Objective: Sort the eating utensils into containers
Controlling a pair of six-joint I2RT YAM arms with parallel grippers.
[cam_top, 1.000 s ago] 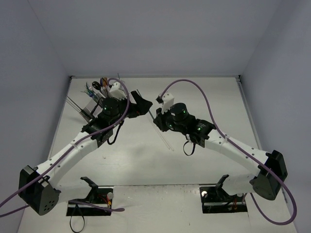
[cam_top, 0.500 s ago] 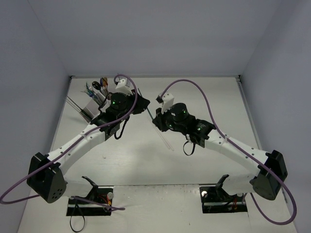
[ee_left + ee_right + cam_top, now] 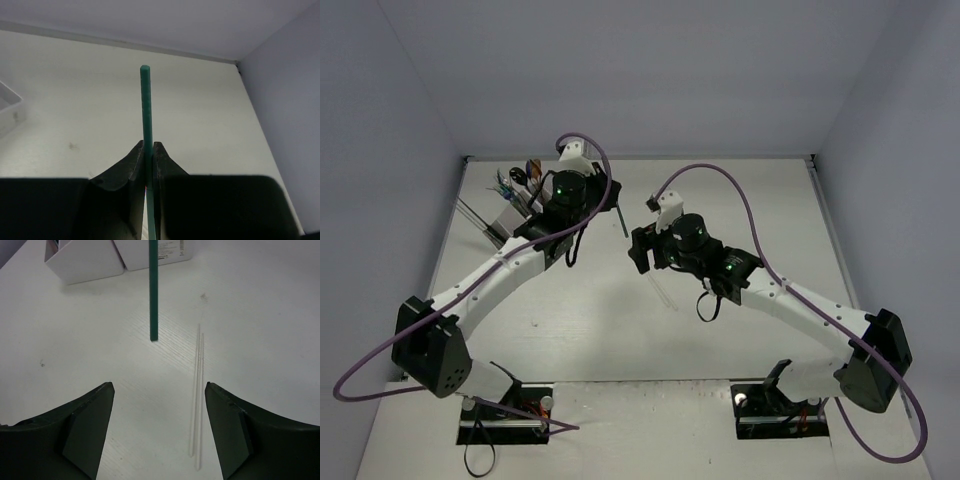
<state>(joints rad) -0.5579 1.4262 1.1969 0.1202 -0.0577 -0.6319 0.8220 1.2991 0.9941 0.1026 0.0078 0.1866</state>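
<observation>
My left gripper [image 3: 148, 143] is shut on a thin teal stick [image 3: 146, 110], which juts straight out past its fingertips. From above, this gripper [image 3: 610, 200] hovers at the back middle of the table, with the stick [image 3: 620, 220] pointing down and to the right. In the right wrist view, the stick's free end [image 3: 153, 290] hangs above the table. My right gripper [image 3: 159, 386] is open and holds nothing. Two pale thin sticks [image 3: 196, 400] lie side by side on the table just inside its right finger. The white caddy [image 3: 505, 222] stands at the back left with several utensils [image 3: 515, 180] in it.
The caddy's white walls [image 3: 90, 262] show at the top left of the right wrist view, and one corner [image 3: 7, 107] at the left edge of the left wrist view. The pale sticks [image 3: 665, 292] lie near the table's middle. Walls enclose the table on the left, back and right.
My right gripper has opened and let go of the teal stick. My left gripper closed on it and has drawn it toward the back of the table.
</observation>
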